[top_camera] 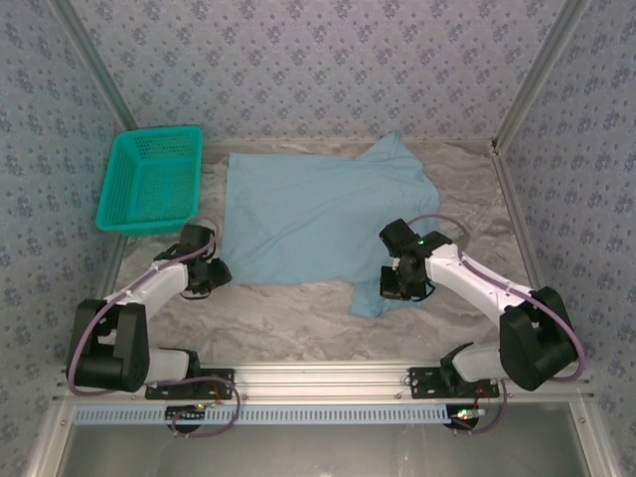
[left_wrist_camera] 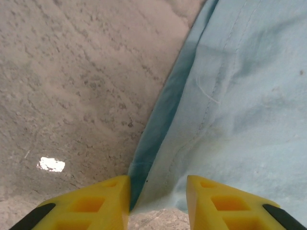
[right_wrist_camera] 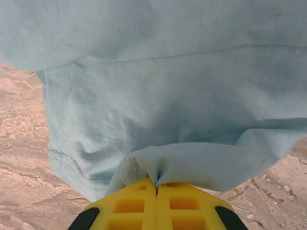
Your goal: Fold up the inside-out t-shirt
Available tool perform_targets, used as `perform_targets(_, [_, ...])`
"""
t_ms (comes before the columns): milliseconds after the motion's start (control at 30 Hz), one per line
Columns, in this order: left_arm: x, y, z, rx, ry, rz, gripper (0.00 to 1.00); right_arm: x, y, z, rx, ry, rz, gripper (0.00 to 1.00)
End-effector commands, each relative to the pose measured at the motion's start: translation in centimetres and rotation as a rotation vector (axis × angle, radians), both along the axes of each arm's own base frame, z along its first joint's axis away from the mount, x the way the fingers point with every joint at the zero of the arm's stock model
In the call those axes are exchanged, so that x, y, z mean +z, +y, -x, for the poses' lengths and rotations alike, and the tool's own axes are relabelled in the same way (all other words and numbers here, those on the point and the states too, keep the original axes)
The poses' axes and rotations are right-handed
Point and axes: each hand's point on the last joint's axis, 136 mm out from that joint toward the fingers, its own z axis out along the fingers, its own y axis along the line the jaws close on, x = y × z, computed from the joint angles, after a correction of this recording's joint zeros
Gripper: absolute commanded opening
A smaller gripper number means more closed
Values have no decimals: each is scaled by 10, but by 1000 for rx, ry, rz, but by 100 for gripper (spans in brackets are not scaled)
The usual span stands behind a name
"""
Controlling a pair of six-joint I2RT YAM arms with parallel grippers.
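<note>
Light blue t-shirt spread flat on table, near sleeve bunched

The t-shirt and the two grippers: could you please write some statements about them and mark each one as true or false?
1. The right gripper is shut on a fold of the t-shirt. True.
2. The t-shirt lies inside the basket. False: it lies spread on the table, beside the basket.
3. The left gripper has its fingers apart, with the t-shirt's edge between them. True.
4. The basket stands next to the right arm. False: it stands at the far left, beyond the left arm.
</note>
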Motion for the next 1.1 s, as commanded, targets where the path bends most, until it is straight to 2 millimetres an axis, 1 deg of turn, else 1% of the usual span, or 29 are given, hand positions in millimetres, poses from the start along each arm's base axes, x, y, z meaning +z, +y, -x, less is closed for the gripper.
perform_targets(0, [-9,-2,6,6,29,6,34,6,-1,-3,19,0,6,0])
perform_targets(133, [-9,4,11,18,27,-23,35,8,-3,-3,20,-1,11,0])
perform_targets(233, [-7,10,12,29,20,-53,39,7,-3,-3,22,5,9,0])
perform_targets(367, [-8,9,15,31,26,-52,44,7,-3,-3,23,5,9,0])
perform_targets(433, [-8,9,17,26,23,-53,44,7,-3,-4,22,4,11,0])
perform_targets(700, [-16,3,16,11,37,-36,27,8,-5,-5,19,1,22,0])
perform_targets(833, [-12,3,14,4,21,-36,14,11,-11,-4,3,-2,31,0])
perform_targets(933, [-11,1,15,-9,20,-30,5,18,-22,1,-28,-11,44,0])
perform_targets(1000, [-10,1,15,-17,19,-31,1,24,-33,8,-63,-19,48,0])
perform_targets(1067, [-8,1,16,-22,19,-34,0,32,-44,16,-101,-34,46,0])
